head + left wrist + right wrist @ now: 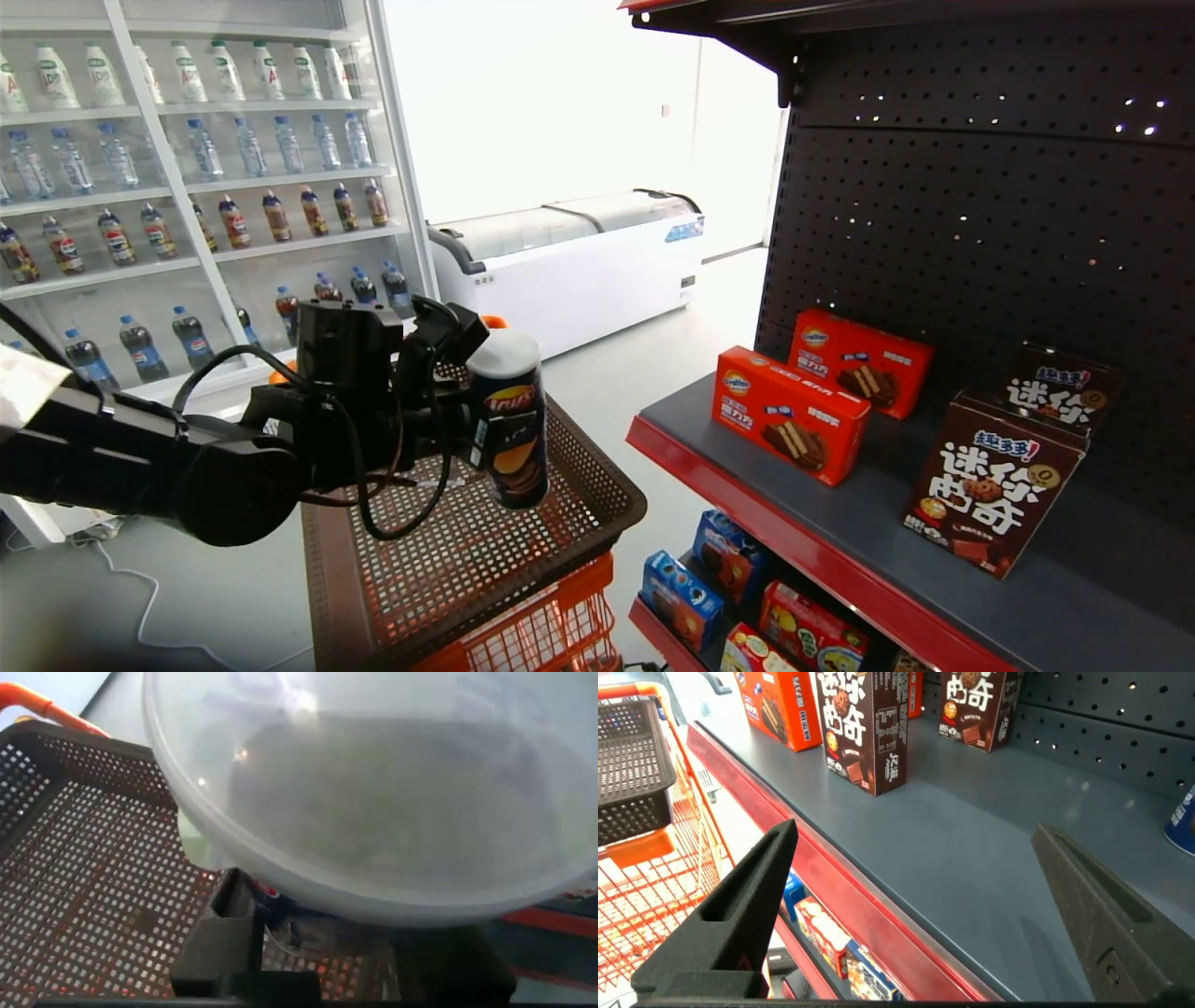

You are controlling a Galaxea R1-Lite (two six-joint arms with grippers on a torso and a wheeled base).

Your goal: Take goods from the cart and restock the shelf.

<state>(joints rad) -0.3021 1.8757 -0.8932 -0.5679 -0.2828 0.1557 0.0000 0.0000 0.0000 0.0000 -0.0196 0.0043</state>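
A dark chips can (509,420) with a white lid hangs upright above the brown mesh basket (624,509) on the orange cart (551,627). My left gripper (464,411) is shut on the can's side. In the left wrist view the can's lid (374,793) looms close, with the gripper (336,952) below it. My right gripper (915,835) is open with nothing in it, over the grey shelf board (971,868). The shelf (1074,597) holds two red boxes (789,415) and two brown cookie boxes (994,485).
A lower shelf carries blue and red packs (681,597). A glass-door drink cooler (187,187) and a white chest freezer (569,252) stand behind the cart. The shelf board between the red and brown boxes is bare. A blue item (1181,821) stands at the board's edge.
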